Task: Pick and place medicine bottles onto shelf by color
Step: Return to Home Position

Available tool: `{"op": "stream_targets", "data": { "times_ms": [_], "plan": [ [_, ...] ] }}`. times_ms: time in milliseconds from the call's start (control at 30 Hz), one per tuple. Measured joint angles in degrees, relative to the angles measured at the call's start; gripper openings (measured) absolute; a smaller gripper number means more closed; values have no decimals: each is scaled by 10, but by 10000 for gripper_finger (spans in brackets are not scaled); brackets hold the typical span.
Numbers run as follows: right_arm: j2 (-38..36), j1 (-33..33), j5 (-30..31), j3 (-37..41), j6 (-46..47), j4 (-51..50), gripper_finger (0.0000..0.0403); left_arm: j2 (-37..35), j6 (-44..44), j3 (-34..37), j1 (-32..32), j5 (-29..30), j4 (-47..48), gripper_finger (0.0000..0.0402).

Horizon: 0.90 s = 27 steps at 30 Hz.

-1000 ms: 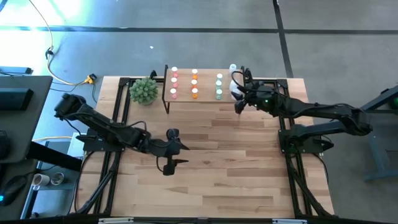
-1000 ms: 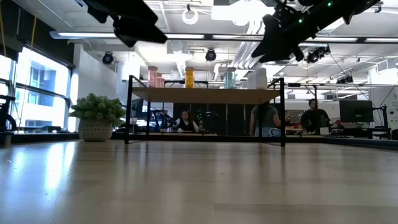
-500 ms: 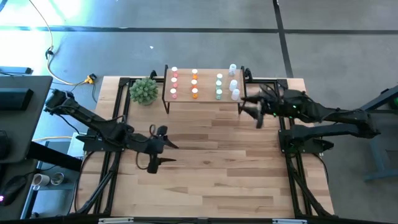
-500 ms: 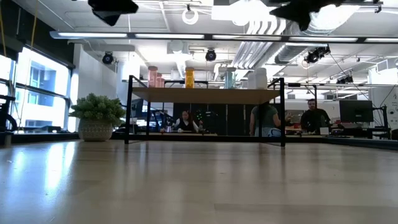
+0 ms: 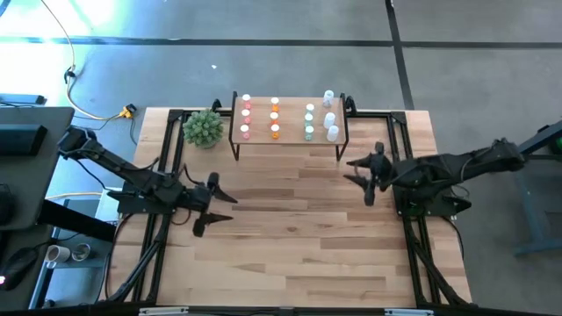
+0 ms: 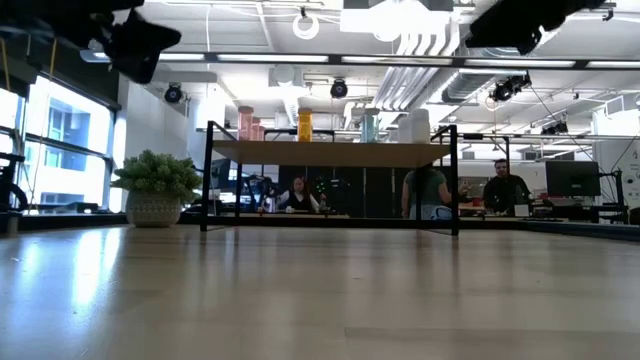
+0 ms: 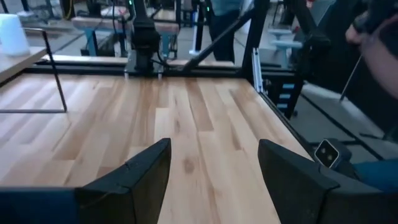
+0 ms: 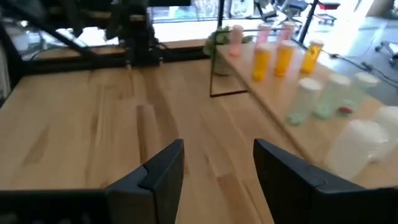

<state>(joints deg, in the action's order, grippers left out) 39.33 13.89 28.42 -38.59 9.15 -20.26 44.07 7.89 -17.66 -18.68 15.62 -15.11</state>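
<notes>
**Hovering open and empty above the bench, with the bottles lined up on the shelf**

I hold my left end effector (image 5: 216, 211) above the left part of the bench (image 5: 290, 246). Its two dark fingers (image 7: 140, 180) are spread wide with nothing between them, and only bare wood planks show in the gap. My right end effector (image 5: 358, 180) hangs over the right part of the bench, equally wide open and equally empty. The two are well apart from each other, with open bench between them.

The shelf (image 5: 291, 121) stands at the far edge of the bench. Seen from my right end effector, it lies just beyond and to the left, near its right front leg. Seen from my left end effector, it is farther off, beyond and to the right.

All the medicine bottles (image 5: 290, 114) I can see stand upright on the shelf top, sorted into lines by colour, each line running from front to back. The white bottles (image 5: 330, 118) are nearest my right end effector. Going leftward from them come the green bottles (image 5: 309, 121), the orange bottles (image 5: 275, 116) and the pink bottles (image 5: 246, 114), which are the line closest to my left end effector's side.

A green spiky plant (image 5: 203, 128) sits on the bench just beside the shelf's left end, beyond my left end effector. In the low view, people (image 6: 428, 190) show in the room behind the shelf.
</notes>
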Motion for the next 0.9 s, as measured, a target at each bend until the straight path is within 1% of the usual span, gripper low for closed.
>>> {"op": "stream_targets", "data": {
  "times_ms": [67,167,233,333,467,633,900],
  "plan": [
    [0,20,13,36,-10,37,184,-23,0,28,0,0,-22,229],
    [-6,39,12,100,-17,119,184,-62,-1,60,0,0,-27,230],
    [-11,46,11,141,-17,180,184,-90,-4,80,3,0,-26,229],
    [-24,47,10,189,-10,229,184,-125,-9,98,12,-1,-27,230],
    [-53,47,11,235,-1,263,184,-169,-34,120,33,-14,-27,230],
    [-109,47,10,280,-5,286,184,-213,-46,132,72,-50,-9,230],
    [-213,46,10,339,-19,294,184,-235,-59,133,129,-109,9,229]
  ]
}}
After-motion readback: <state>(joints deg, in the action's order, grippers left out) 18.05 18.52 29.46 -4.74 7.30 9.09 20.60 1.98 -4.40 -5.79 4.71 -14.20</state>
